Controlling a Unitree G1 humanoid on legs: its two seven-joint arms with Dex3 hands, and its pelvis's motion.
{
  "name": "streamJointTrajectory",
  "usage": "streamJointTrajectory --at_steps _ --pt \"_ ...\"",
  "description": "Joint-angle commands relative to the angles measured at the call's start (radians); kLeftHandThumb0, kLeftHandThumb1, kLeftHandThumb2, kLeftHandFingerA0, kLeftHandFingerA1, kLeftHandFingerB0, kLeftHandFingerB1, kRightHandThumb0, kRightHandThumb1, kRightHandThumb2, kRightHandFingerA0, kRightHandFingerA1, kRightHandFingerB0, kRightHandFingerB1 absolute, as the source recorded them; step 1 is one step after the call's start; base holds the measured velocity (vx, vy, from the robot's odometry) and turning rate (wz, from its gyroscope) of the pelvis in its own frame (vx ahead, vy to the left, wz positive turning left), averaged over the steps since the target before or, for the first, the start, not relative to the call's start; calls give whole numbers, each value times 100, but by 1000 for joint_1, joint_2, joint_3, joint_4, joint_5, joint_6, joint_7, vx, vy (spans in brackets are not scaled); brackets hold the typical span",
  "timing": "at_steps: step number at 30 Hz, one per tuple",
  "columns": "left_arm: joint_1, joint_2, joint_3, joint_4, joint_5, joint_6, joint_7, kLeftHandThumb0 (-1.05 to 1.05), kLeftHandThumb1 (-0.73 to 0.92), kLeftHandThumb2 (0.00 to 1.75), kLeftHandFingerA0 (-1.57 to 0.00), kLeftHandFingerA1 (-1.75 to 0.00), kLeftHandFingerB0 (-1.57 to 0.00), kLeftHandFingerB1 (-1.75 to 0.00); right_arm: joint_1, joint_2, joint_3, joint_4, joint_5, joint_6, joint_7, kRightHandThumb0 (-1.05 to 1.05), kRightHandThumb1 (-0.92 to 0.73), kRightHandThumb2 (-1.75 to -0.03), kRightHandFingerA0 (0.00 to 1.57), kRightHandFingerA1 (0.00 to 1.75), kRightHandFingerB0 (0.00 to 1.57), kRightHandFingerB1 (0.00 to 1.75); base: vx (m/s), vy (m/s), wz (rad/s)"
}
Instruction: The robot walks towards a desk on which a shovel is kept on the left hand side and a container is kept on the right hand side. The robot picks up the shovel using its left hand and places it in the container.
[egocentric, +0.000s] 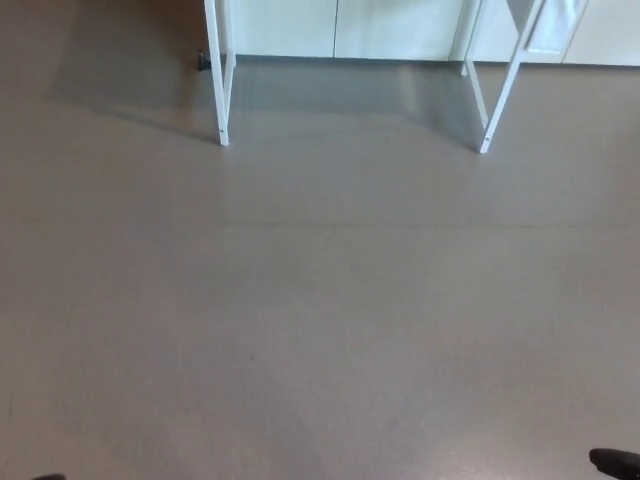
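Two white desk legs (221, 80) (500, 95) stand on one grey floor (320, 300).

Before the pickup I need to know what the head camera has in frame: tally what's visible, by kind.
White desk leg frames: 2, one left, one right
Black hand tips at the bottom edge: 2, left hand, right hand, both too cropped to read
Shovel: 0 in view
Container: 0 in view
Total: 4
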Motion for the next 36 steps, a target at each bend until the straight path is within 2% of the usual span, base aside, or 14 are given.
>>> streamJointTrajectory --at_steps 1,16,23,26,27,28,29,36 --pt "3 1 -2 7 -4 -35 -1 -27 58 58 -57 -42 -42 -36 -7 -18 -6 -1 -9 -21 -14 -34 -45 -66 62 55 40 47 155 -14 16" --pt "-2 -3 -13 23 9 -58 16 -29 57 57 -55 -41 -43 -36 -3 -25 -1 2 -10 -28 -15 -34 -45 -67 62 55 41 47 248 -165 -1" --pt "4 -2 -25 15 42 -67 46 -32 57 57 -59 -40 -45 -35 -7 -20 -2 9 -1 -21 -16 -32 -45 -66 62 54 41 47 256 110 -13" --pt "24 -6 -26 -11 30 -61 32 -31 58 58 -55 -40 -43 -35 -1 -23 -1 10 -4 -25 -16 -32 -45 -66 62 54 41 47 480 198 -9" --pt "22 -5 -29 -10 31 -63 34 -32 58 58 -53 -40 -42 -35 -2 -24 -1 11 -5 -26 -17 -25 -53 -56 68 48 45 41 319 180 1" --pt "19 -4 -32 -5 35 -66 35 -32 58 58 -53 -40 -42 -35 -2 -26 0 12 -8 -28 -20 -25 -53 -56 68 48 45 41 282 158 6" --pt "16 -4 -34 -5 35 -66 35 -32 58 58 -52 -40 -42 -35 -2 -24 -1 11 -4 -27 -18 -33 -45 -66 62 54 41 47 275 117 1" --pt "25 -25 -47 -27 20 -58 30 -32 58 58 -47 -38 -42 -35 6 -20 -8 14 9 -26 -14 -31 -45 -65 62 54 41 46 238 7 9"
